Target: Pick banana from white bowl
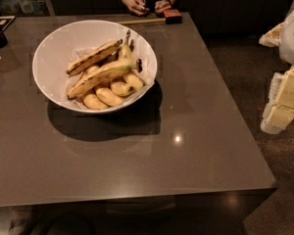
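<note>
Banana (124, 54) seen in white bowl (54, 58), at far-right part, laid against long brown-streaked bananas (93, 58). Long axis run near-to-far, slightly tilted; dark tip pointed toward far rim. Short plump bananas (110, 96) heaped at near side. Bowl set on grey table (186, 170), left of centre. Gripper (283, 104) held beyond table's right edge, well apart from bowl; it is open.

Wide white bowl (54, 45) sits upright. Yellow-green, dark-tipped banana (125, 55) lies inside near its right wall — gripper (283, 102) far right, well apart.
</note>
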`<state>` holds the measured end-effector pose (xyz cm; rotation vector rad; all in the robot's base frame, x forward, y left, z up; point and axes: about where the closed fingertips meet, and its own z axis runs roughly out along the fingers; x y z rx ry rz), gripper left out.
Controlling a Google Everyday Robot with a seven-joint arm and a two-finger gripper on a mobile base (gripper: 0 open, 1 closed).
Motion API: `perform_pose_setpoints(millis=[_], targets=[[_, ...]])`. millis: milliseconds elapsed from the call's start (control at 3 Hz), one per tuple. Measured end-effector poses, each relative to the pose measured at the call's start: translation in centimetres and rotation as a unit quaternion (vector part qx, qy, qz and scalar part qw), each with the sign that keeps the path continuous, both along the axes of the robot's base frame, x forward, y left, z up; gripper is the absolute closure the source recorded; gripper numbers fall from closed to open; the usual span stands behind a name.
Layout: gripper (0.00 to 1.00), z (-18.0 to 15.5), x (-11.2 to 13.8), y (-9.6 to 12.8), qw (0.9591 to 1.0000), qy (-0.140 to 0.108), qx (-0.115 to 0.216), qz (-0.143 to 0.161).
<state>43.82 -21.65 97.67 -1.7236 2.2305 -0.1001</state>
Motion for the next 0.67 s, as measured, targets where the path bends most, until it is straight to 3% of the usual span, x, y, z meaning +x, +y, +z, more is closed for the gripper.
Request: perform_pose_setpoints(millis=[333,667], targets=[[0.0,0.2,0.1,0.4,1.0,-0.003,-0.002,0.003],[0.0,0.6,1.2,2.6,0.9997,0.003,-0.017,0.017]])
